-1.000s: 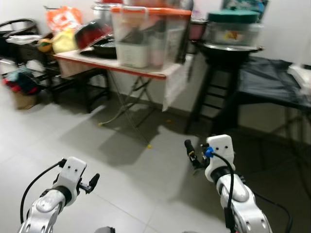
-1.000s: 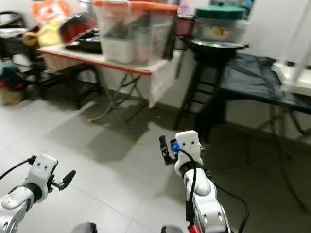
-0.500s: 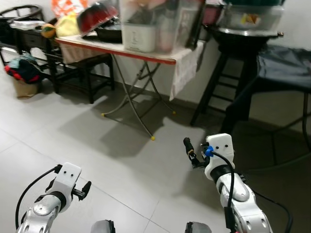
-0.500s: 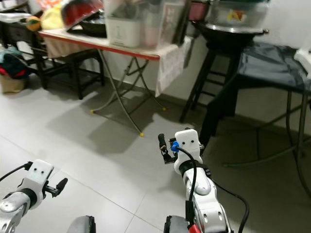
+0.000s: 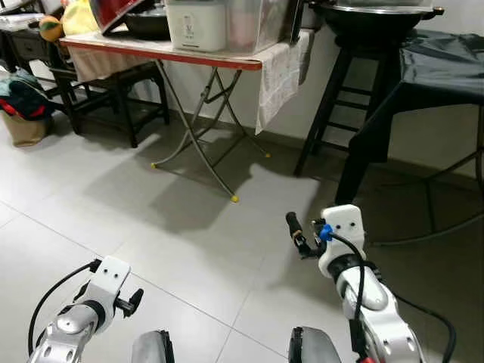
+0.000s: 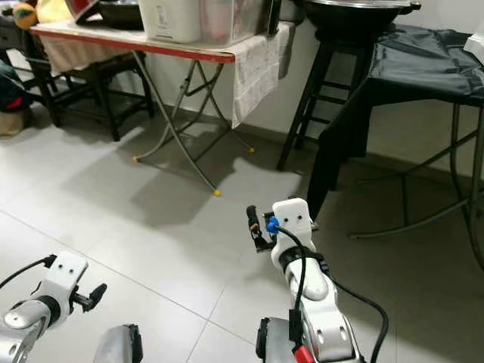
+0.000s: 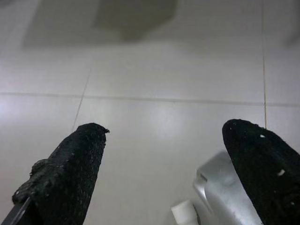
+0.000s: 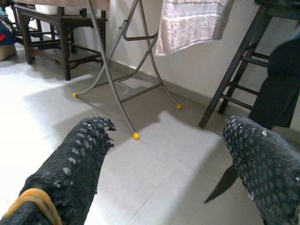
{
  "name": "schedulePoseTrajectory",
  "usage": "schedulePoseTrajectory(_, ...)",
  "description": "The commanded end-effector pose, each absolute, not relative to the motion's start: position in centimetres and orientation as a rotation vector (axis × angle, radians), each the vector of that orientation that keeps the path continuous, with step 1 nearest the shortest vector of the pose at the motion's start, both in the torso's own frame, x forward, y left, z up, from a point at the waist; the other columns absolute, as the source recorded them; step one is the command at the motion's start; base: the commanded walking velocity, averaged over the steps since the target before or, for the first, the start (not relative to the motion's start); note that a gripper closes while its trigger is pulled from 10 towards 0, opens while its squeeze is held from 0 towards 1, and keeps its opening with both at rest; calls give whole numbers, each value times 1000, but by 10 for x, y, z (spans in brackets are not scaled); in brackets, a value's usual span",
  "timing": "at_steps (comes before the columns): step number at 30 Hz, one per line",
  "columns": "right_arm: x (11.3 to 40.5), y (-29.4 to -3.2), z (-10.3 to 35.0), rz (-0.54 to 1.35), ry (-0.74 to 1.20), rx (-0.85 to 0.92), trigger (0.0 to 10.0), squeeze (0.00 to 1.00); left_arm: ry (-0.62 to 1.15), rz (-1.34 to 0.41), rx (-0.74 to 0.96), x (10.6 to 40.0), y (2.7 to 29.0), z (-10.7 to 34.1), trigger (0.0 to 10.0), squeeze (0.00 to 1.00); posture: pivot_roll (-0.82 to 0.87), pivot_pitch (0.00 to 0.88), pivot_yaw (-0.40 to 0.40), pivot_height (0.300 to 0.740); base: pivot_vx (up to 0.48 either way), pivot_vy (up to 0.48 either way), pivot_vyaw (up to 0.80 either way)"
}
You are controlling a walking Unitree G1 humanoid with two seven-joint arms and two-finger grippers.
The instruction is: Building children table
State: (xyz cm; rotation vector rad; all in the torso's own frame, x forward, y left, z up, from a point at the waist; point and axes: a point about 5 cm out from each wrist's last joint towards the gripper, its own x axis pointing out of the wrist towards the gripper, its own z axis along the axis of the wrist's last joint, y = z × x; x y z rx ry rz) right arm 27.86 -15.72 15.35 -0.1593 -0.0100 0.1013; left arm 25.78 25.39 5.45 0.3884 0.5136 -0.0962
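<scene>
Tilted further down than a second ago, the head camera now takes in more pale tiled floor (image 5: 136, 219), while both arms have come down. Left end effector (image 7: 164, 159) hovers low over the tiles, its fingers (image 7: 70, 164) spread apart and empty. Right end effector (image 8: 173, 154), likewise parted and holding nothing, points toward the folding worktop (image 5: 189, 57) by the wall, where a white rice cooker (image 5: 195, 23) stands. No children's table part can be made out.

One folding table (image 5: 189, 57), two end effectors (image 5: 296, 231)
</scene>
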Motion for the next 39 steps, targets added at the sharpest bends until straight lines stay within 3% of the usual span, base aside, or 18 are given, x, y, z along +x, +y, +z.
schedulePoseTrajectory(1,277,-156,154,110,-17,-161,10000,0,544,-75,403,255,261,52,10000,0,86,0,-42,450,0,0,0)
schedulePoseTrajectory(15,275,-155,155,121,-22,-164,10000,0,553,75,427,252,286,55,10000,0,86,0,-42,405,0,0,0)
schedulePoseTrajectory(31,265,-159,155,120,19,-132,10000,0,669,149,435,224,316,44,10000,0,75,1,-35,345,0,0,0)
schedulePoseTrajectory(39,263,-163,158,124,30,-130,10000,0,769,163,414,209,329,35,10000,0,74,44,-33,320,0,0,0)
